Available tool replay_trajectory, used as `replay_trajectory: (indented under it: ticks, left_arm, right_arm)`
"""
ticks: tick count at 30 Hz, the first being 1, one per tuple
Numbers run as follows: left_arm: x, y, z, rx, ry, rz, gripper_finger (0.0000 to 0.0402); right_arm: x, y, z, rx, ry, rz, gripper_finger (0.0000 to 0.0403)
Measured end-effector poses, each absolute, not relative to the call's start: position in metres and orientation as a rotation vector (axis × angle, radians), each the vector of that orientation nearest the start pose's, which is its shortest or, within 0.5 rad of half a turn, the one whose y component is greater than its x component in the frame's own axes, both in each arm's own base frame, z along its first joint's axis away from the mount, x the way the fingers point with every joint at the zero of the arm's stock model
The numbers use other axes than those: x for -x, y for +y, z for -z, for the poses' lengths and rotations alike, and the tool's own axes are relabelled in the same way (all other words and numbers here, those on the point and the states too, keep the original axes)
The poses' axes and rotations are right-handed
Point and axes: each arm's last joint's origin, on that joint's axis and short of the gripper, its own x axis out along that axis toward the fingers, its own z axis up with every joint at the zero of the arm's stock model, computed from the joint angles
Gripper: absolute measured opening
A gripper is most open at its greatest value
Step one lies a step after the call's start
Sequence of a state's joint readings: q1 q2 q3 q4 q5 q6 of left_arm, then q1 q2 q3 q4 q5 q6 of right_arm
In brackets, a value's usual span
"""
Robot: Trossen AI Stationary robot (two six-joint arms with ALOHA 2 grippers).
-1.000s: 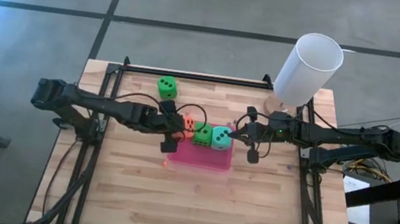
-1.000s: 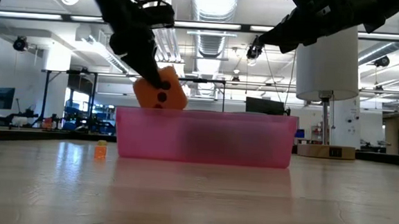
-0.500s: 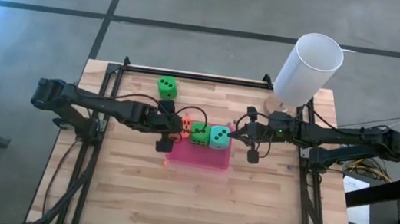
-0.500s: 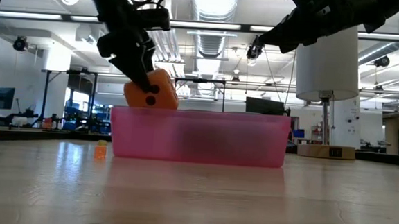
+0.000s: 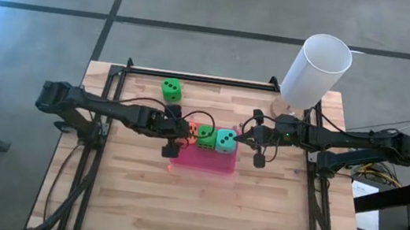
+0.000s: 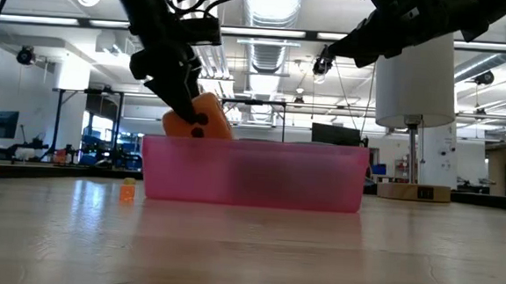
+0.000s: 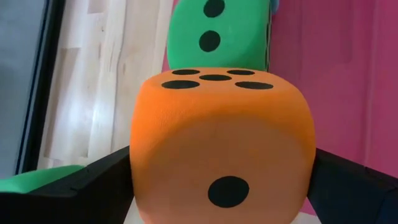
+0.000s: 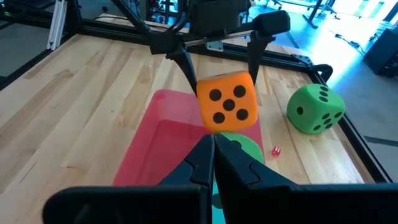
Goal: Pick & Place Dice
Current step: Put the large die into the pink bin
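The pink bin [image 5: 204,161] lies mid-table, with the left gripper [image 5: 178,138] at its left end grasping the orange die [image 5: 192,130] between its fingers, the die held just above the bin's edge and not yet set down; the right gripper [image 5: 239,138] hangs clenched and empty over the bin's right end. One green die [image 5: 206,137] and the teal die [image 5: 225,141] already sit side by side in the bin; the other green die [image 5: 170,88] rests apart on the bare table [image 5: 130,200]. Judged status: two placed, one in delivery, one outstanding.
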State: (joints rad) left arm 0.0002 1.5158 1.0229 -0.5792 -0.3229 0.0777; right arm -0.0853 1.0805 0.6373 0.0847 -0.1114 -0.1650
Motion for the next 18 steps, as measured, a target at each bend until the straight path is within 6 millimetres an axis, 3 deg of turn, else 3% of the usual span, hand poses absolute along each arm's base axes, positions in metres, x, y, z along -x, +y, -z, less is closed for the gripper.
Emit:
replay_trajectory:
  ticks: [18]
  left_arm:
    - [-0.2976, 0.0096, -0.222, -0.234, 1.043, -0.263, 0.0398]
  right_arm:
    - [-0.2326, -0.0166, -0.2517, 0.13, 0.354, -0.055, 0.0008]
